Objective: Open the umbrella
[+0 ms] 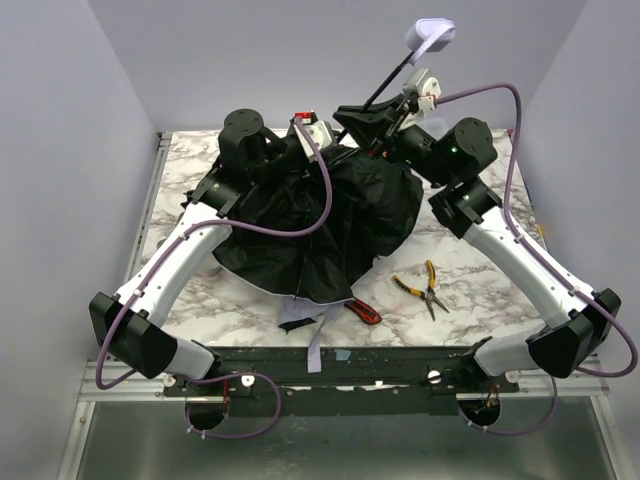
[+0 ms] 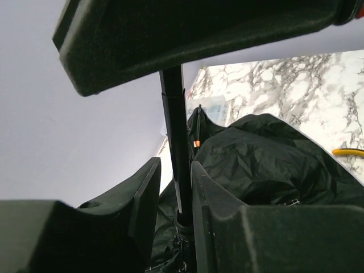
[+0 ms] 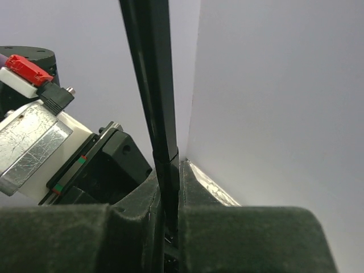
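The umbrella's canopy (image 1: 320,220) lies crumpled in the middle of the marble table (image 1: 480,270), black lining up, and also shows in the left wrist view (image 2: 261,153). Its thin black shaft (image 1: 385,88) rises up and to the right to the pale lavender handle (image 1: 430,38). My right gripper (image 1: 390,114) is shut on the shaft (image 3: 151,74), with both fingers pressed against it (image 3: 169,199). My left gripper (image 1: 345,130) sits lower on the shaft, close under the right one. Its fingers straddle the shaft (image 2: 173,114), with a gap on one side (image 2: 175,187).
Yellow-handled pliers (image 1: 425,287) lie on the table right of the canopy; one handle shows in the left wrist view (image 2: 348,152). A red-handled tool (image 1: 365,312) and the umbrella's pale lavender strap (image 1: 312,335) lie at the front edge. White walls enclose the table.
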Robot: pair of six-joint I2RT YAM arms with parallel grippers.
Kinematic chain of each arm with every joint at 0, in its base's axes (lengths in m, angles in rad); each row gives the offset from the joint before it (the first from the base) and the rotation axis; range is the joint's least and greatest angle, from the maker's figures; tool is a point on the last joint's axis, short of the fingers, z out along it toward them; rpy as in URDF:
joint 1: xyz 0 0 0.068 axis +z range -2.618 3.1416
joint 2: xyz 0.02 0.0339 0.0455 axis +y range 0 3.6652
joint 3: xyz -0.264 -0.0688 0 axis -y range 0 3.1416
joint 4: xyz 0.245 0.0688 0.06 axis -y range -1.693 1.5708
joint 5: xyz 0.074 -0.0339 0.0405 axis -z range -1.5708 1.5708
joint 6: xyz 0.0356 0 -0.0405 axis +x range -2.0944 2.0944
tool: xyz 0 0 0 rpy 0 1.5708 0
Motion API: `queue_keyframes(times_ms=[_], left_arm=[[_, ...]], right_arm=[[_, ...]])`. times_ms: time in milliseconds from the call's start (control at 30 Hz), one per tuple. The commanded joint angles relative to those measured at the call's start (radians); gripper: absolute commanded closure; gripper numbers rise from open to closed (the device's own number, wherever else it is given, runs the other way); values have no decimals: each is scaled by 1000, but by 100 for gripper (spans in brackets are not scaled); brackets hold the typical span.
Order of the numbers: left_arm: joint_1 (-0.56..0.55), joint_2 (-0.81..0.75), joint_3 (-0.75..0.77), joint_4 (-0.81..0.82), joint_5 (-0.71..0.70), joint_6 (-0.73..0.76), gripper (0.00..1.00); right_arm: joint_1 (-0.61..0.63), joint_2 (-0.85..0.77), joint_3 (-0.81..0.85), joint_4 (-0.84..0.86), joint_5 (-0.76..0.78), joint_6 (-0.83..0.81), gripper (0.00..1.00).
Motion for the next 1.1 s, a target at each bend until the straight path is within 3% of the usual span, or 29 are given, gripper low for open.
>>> queue_keyframes(times_ms=[0, 200, 367, 467, 500, 600, 667, 700, 867, 1067], left_arm=[[8, 21, 20, -27, -6, 56, 73], [19, 28, -16, -80, -72, 97, 76], [32, 29, -9, -88, -104, 135, 98], [34, 23, 26, -89, -119, 186, 100], [34, 20, 44, -88, -116, 208, 100], [34, 0, 103, -96, -81, 298, 100], [31, -15, 161, -116, -53, 374, 100], [29, -22, 182, -130, -39, 412, 100], [28, -70, 235, -167, 13, 644, 100], [30, -137, 150, -162, 43, 1047, 100]], right_arm=[[10, -104, -36, 131, -53, 44, 100], [10, -171, -54, 131, -51, 94, 100], [10, -217, -85, 109, -67, 86, 100], [10, -267, -134, 71, -65, 48, 98], [10, -286, -155, 57, -65, 23, 89], [9, -359, -256, -17, -37, -73, 43], [10, -416, -341, -75, 28, -120, 21], [10, -449, -374, -98, 55, -140, 14], [9, -533, -493, -236, 297, -165, 6], [-3, -457, -397, -454, 456, -45, 0]])
